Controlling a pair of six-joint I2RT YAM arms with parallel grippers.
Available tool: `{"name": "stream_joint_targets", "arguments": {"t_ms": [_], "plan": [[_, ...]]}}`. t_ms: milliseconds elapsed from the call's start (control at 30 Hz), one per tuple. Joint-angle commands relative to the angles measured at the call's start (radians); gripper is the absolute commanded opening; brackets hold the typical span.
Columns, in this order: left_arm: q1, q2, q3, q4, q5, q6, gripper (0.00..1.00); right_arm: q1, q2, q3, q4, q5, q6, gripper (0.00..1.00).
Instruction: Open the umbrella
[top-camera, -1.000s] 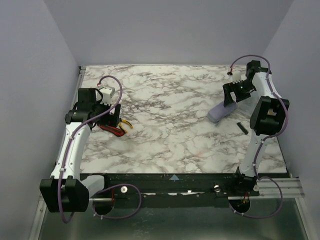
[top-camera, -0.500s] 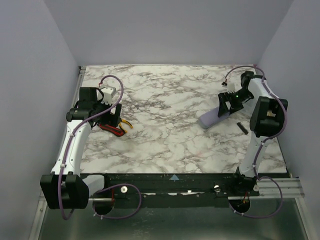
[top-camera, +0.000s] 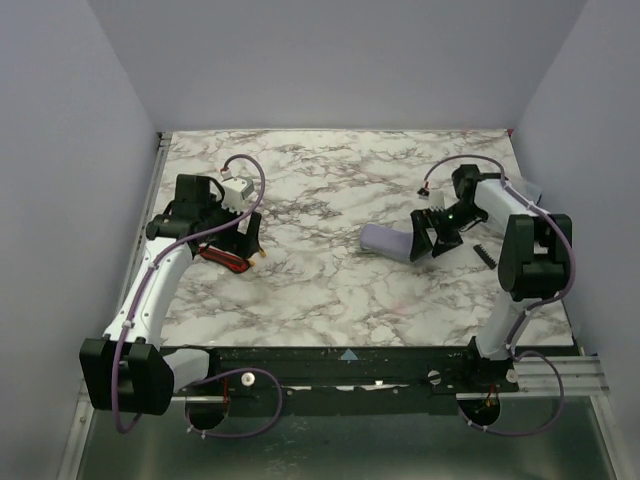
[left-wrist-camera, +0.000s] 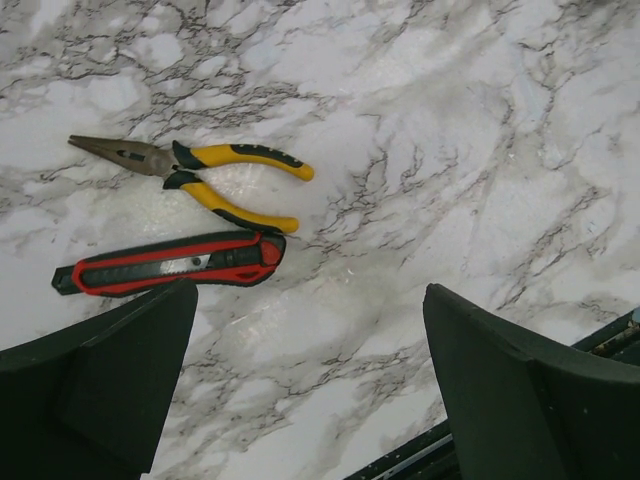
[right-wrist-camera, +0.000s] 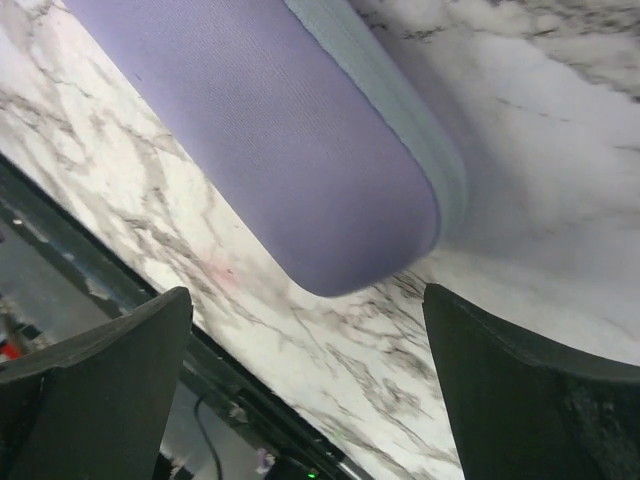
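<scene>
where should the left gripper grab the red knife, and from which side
Take the knife at mid-body from straight above, left gripper closing across its narrow width: it lies flat and slim, and the pliers crowd one end.

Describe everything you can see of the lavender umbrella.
The umbrella is folded shut: a short, rounded bundle of smooth lavender fabric with a paler strip along one side. It lies slantwise on the marble table, right of centre. One end is at the right gripper, whose fingers are spread apart there; they do not clamp it. No shaft or handle shows.
</scene>
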Motion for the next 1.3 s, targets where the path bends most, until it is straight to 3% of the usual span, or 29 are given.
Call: {"name": "stream_joint_targets", "arguments": {"t_ms": [0,133,300,667,900,1067,1133,1267], "plan": [[-0.017,-0.016,-0.024,0.061,0.129,-0.038,0.98,-0.011,-0.076,0.066,0.003,0.145,-0.157,1.00],[-0.019,-0.031,-0.030,0.107,0.159,-0.060,0.98,-0.011,-0.160,0.110,0.002,0.165,-0.303,1.00],[-0.019,-0.029,-0.037,0.135,0.157,-0.074,0.98,0.124,-0.219,0.057,0.061,0.233,-0.370,1.00],[-0.019,-0.107,-0.091,0.258,0.073,-0.097,0.98,0.233,-0.131,0.004,0.141,0.287,-0.513,1.00],[-0.022,-0.191,-0.212,0.401,0.101,-0.175,0.98,0.287,-0.094,-0.064,0.255,0.339,-0.539,0.99],[-0.087,-0.260,-0.357,0.584,0.072,-0.302,0.82,0.340,-0.113,-0.139,0.335,0.327,-0.527,0.85],[-0.172,-0.274,-0.422,0.679,0.021,-0.332,0.78,0.360,-0.127,-0.170,0.361,0.307,-0.512,0.76],[-0.333,-0.217,-0.497,0.838,-0.068,-0.404,0.72,0.403,-0.186,-0.258,0.430,0.279,-0.522,0.68]]}}
